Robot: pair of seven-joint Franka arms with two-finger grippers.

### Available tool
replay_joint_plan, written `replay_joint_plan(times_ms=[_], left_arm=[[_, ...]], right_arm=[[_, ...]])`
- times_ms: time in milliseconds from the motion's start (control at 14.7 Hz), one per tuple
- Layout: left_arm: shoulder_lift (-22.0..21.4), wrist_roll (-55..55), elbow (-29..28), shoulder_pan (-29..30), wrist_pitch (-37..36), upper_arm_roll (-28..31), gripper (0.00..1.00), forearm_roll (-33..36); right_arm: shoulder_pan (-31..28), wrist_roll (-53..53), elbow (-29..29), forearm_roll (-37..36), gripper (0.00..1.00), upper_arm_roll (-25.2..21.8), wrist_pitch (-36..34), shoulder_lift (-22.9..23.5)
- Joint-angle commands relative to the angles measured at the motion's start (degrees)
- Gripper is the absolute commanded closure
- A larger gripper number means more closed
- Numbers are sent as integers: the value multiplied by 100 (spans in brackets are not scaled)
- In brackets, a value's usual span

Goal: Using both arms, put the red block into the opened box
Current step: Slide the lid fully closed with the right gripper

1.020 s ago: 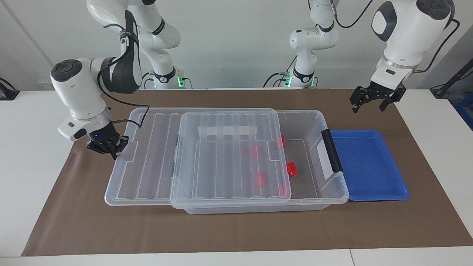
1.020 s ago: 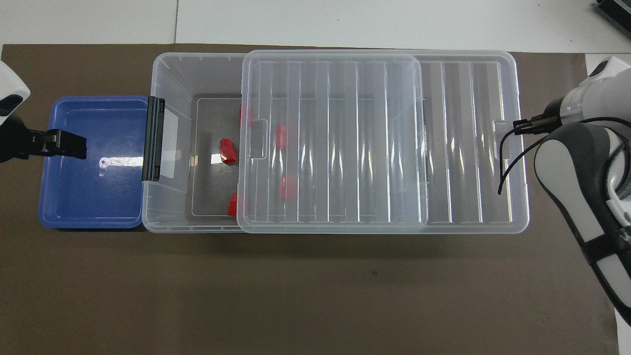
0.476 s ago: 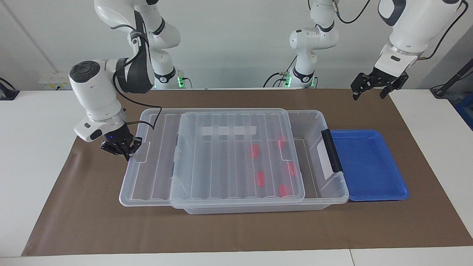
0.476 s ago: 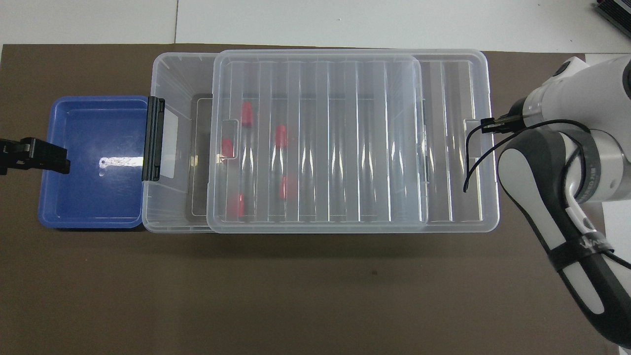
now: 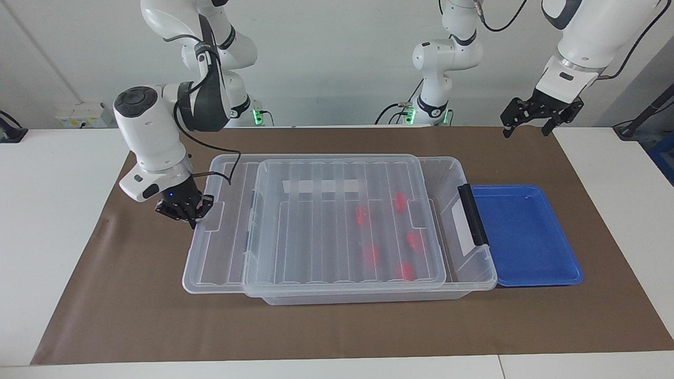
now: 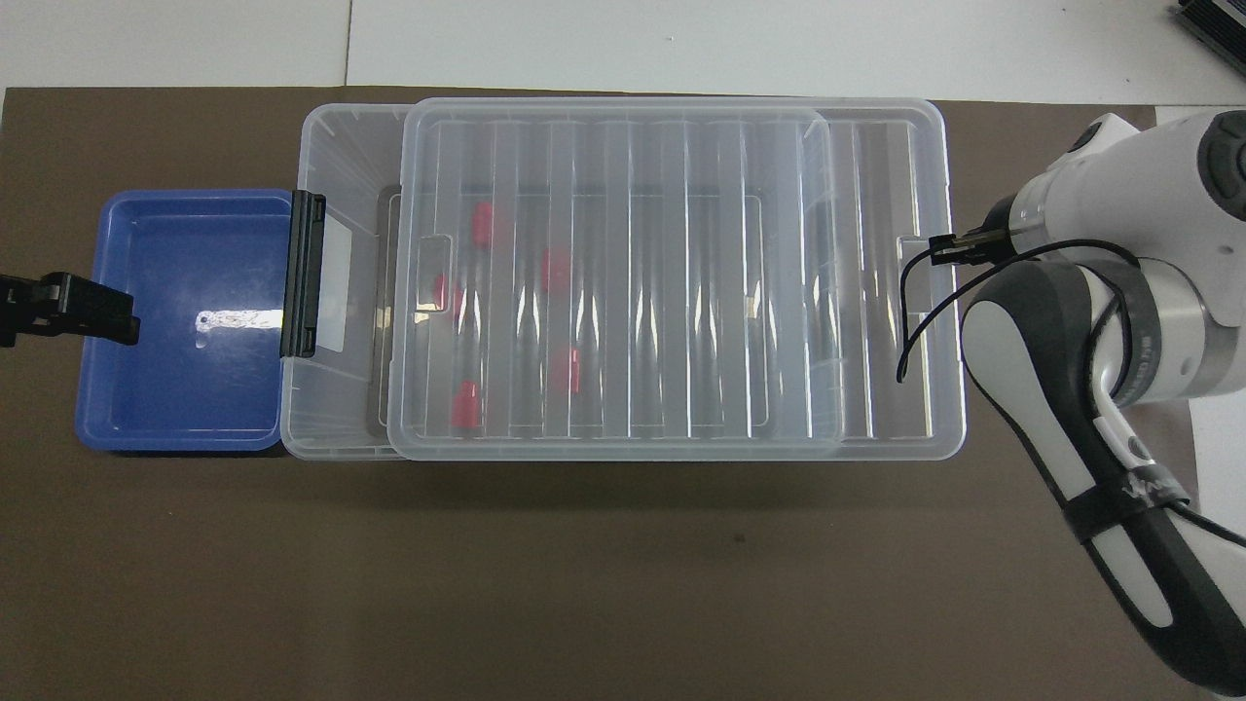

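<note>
The clear box [image 5: 476,263] [image 6: 331,146] lies lengthwise on the brown mat. Its ribbed lid [image 5: 316,221] [image 6: 623,292] covers most of it, leaving a narrow strip uncovered by the black handle [image 5: 472,213]. Several red blocks lie inside, blurred under the lid, one of them being a red block [image 5: 361,215] [image 6: 556,268]. My right gripper [image 5: 190,220] [image 6: 939,251] is shut, its tips down at the lid's end tab, which overhangs the box at the right arm's end. My left gripper [image 5: 526,129] [image 6: 92,307] hangs open and holds nothing, high over the mat at the left arm's end.
A shallow blue tray [image 5: 526,237] [image 6: 175,389] touches the box's handle end and holds nothing. The brown mat [image 5: 337,326] runs wide on the side of the box nearer the robots. White table lies past both ends of the mat.
The right gripper moved toward the left arm's end and the lid slid with it, covering the red blocks that showed in the open part. The left gripper rose and drew back toward the robots.
</note>
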Motion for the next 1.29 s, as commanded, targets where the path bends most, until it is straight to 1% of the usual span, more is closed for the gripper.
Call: replay_joint_plan(times_ms=[0,136,544,748,952,1224], left_arm=[[42,100,95,28,-133,12,0,-89],[42,100,95,28,-115,12,0,-89],[34,91,60,28,-106,12,0,-89],[34,91,60,28,-115,12,0,-89],[34,91,60,28,-98,12,0,-89],[42,91,60,28,60,12,0,-80]], right_arm=[[182,195,-86,149,100,0,156,-17],[235,196,-78,281,100,0,156,-17],[419,196,-104,290,100,0,130,-26],[428,178,-121,299,100,53,130,-35],[428,161,-130,623,100,79,130,-44],[420,117,-192,624,100,79,113,-70]])
